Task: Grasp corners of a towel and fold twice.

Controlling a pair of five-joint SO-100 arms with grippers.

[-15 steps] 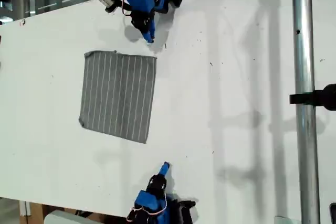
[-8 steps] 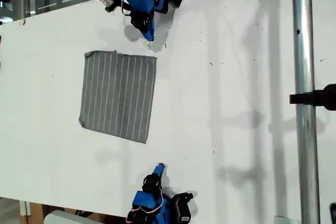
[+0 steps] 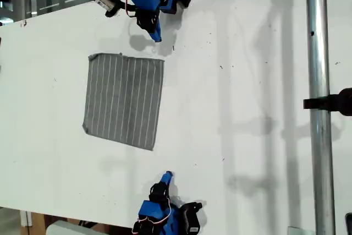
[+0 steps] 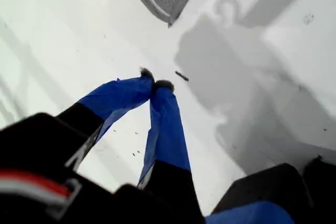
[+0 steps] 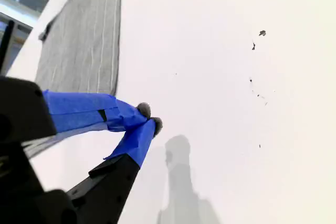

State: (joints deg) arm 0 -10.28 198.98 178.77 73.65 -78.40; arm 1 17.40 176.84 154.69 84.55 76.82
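Observation:
The grey striped towel [image 3: 125,100] lies flat on the white table [image 3: 242,136], left of centre in the exterior view. My first gripper [image 3: 156,38] [image 4: 156,84] is shut and empty above the table, a short way off the towel's corner [image 3: 162,61] at the exterior view's top; that corner [image 4: 170,22] shows ahead of its tips. My second gripper [image 3: 167,176] [image 5: 149,117] is also shut and empty, at the exterior view's bottom, apart from the nearest corner [image 3: 151,148]. The towel [image 5: 84,40] stretches away beside its fingers.
A vertical metal pole [image 3: 318,53] with a black clamp [image 3: 333,103] crosses the exterior view's right side. A small dark speck [image 4: 181,75] lies on the table by my first gripper's tips. The table's edge runs along the exterior view's bottom left.
My second gripper has shifted slightly toward the exterior view's left. My first arm's body has turned a little toward the exterior view's left. The towel has not moved.

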